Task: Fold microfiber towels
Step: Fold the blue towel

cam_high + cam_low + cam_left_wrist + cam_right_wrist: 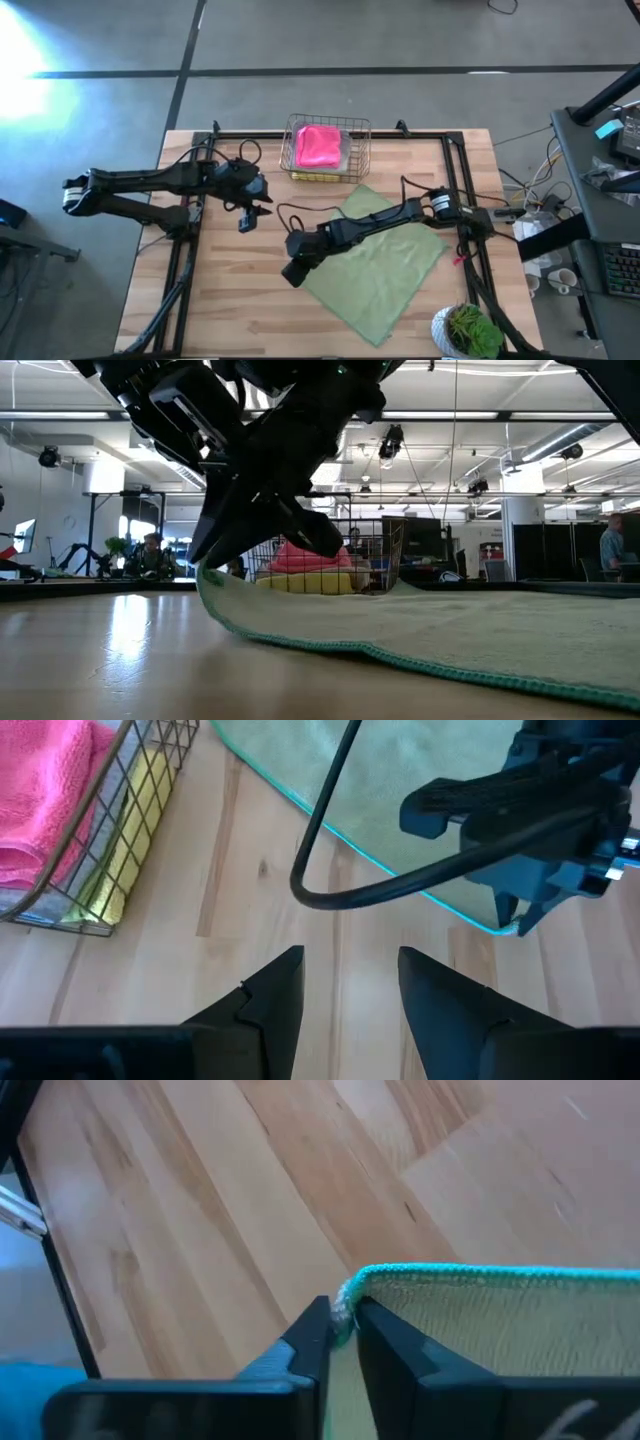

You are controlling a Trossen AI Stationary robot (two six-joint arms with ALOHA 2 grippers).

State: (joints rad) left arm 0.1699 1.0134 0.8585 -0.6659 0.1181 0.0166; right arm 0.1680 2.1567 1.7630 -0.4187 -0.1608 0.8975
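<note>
High view: a pale sage towel (385,262) lies spread flat on the wooden table (230,300), set as a diamond right of centre, its far corner near the wire basket (358,128). The right gripper (296,272) sits at the towel's left corner. In the right wrist view the two fingers (312,1342) stand nearly together with only a narrow gap — the teal-stitched corner (350,1305) is caught between their tips and raised slightly off the wood. The low view shows the same corner (208,578) lifted at the gripper (262,525), while the rest of the towel lies on the table.

The basket stands at the table's far edge and holds a folded pink towel (318,146) on top; below it, in the left wrist view, a grey towel (112,838) and a yellow towel (135,845) show through the wires.

The left gripper (252,212) hovers over bare wood just left of the basket — its fingers (278,992) stand apart and hold nothing. A potted plant (468,330) stands at the near right corner.
</note>
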